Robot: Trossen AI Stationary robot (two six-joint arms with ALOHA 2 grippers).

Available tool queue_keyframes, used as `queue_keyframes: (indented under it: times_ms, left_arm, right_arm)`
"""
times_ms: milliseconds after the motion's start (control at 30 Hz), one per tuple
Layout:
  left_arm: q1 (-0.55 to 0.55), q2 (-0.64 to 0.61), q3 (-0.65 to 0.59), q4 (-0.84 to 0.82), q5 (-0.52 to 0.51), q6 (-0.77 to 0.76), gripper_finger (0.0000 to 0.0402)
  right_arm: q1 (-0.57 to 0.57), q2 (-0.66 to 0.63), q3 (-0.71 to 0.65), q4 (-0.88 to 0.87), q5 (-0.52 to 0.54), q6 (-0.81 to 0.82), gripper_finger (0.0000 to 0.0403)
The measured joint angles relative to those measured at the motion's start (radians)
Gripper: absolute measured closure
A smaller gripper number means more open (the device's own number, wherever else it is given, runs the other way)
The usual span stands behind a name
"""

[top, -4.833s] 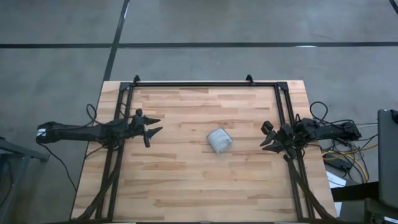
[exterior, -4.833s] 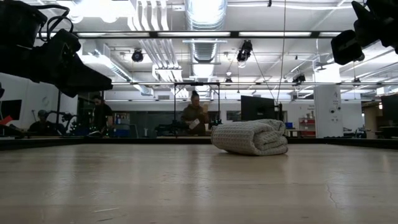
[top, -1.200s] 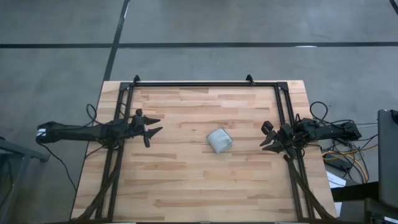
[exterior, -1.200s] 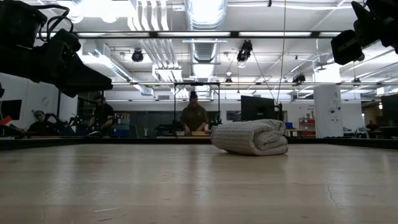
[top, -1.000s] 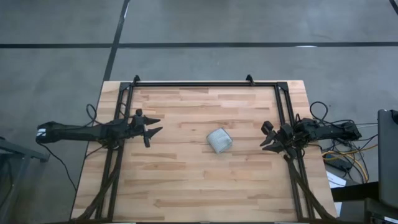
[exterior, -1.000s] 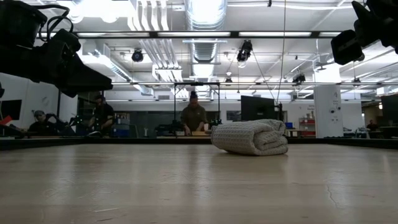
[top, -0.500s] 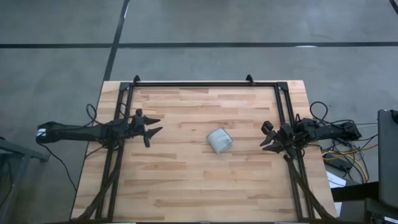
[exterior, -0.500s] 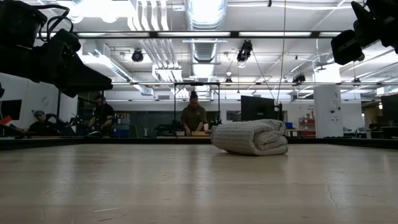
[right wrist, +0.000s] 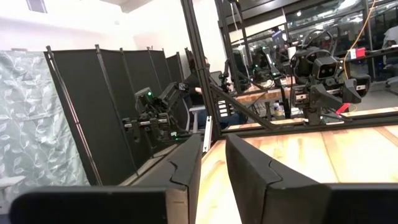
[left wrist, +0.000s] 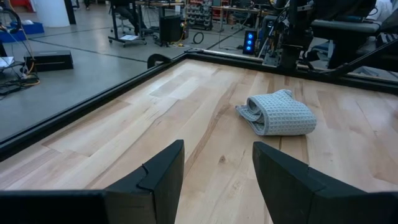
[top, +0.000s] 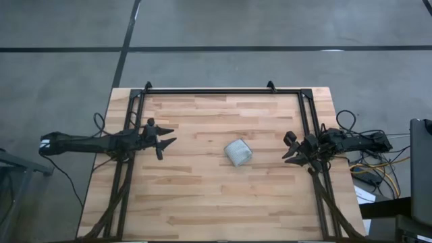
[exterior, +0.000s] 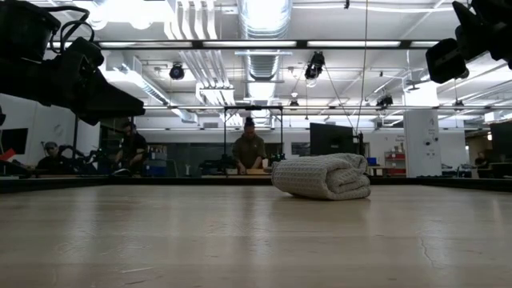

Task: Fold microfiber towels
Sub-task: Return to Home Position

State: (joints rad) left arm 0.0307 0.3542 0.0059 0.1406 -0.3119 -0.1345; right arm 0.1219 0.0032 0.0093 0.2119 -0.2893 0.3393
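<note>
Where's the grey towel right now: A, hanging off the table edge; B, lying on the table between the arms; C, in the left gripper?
B: the folded towel rests on the table, with the left gripper and right gripper both open and apart from it.

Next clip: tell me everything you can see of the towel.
The towel is a light grey-blue cloth with a fine woven texture, folded into a small thick bundle with rounded, layered edges. It lies on the wooden table, a little right of the middle. Only the table touches it: the left gripper and right gripper hang open, well clear on either side.
</note>
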Motion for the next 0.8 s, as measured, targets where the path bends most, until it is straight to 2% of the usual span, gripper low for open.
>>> queue_keyframes:
  times_ms: [267,800]
  left_arm:
    - [0.0,0.0,0.0,0.0,0.0,0.0,0.0206]
    - [0.0,0.0,0.0,0.0,0.0,0.0,0.0206]
  right_arm:
    - [0.0,0.0,0.0,0.0,0.0,-0.001,0.0321]
    - [0.0,0.0,0.0,0.0,0.0,-0.001,0.0332]
